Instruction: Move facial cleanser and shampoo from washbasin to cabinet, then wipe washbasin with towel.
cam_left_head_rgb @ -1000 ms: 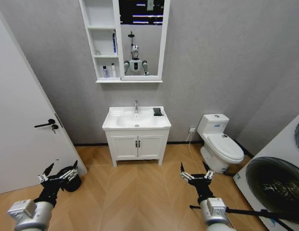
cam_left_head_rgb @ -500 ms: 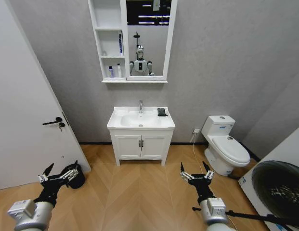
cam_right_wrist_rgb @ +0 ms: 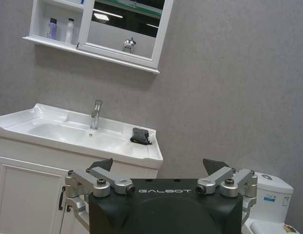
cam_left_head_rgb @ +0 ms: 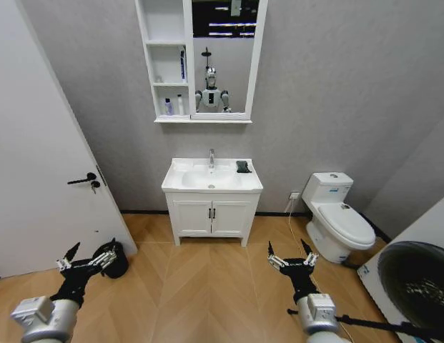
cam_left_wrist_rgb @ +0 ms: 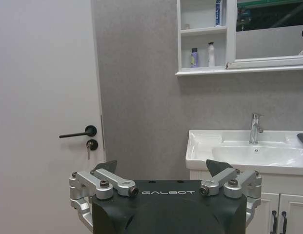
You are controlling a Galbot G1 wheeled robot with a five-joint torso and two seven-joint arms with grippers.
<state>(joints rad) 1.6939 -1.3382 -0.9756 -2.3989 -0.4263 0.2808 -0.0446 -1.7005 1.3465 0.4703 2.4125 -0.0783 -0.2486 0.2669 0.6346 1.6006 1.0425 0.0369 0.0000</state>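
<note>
Grey wall is seen ahead across wood floor, with a white door on the robot's left and a toilet on its right. The basin is seen set on a white two-door cupboard against the wall, tap at the back centre of the bowl. The cabinet is hung on the wall directly above the basin, its open shelves joined on the left of a framed mirror. The towel, black and folded, is seen lying on the basin top to the right of the tap, near the back right corner, apart from the bowl. Two small bottles are seen standing side by side on the lowest shelf, and a blue tube upright on the middle shelf; which is cleanser or shampoo cannot be told. A black bin is seen on the floor by the door. Left gripper is held high over the floor at the left, fingers spread wide, nothing held. Right gripper is held high at the right, fingers likewise spread, nothing between them. Both are kept well apart from the basin.
</note>
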